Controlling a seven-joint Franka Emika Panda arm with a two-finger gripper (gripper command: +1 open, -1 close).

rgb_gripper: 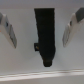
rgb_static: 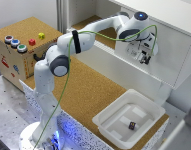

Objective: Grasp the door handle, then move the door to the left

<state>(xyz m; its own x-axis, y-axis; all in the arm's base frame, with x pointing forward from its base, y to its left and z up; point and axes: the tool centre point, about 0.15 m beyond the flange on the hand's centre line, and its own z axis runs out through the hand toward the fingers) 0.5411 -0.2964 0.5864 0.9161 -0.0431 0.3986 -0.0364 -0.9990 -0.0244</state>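
Hidden: the door handle shows only in the wrist view, as a blurred dark bar.
Arm: stretched toward 2 o'clock in the exterior view.
Gripper: fingers spread wide either side of the handle, gripping nothing.
Door: white panel at 2 o'clock.
Tray: at 5 o'clock, holding a small dark block.

One white robot arm on the scene, one gripper at its end, two fingers counted in the wrist view. One green cable runs along the arm. One white door panel. One shallow white tray, holding one small dark object. One cork-covered box, and on top, several buttons. One cork board underneath.
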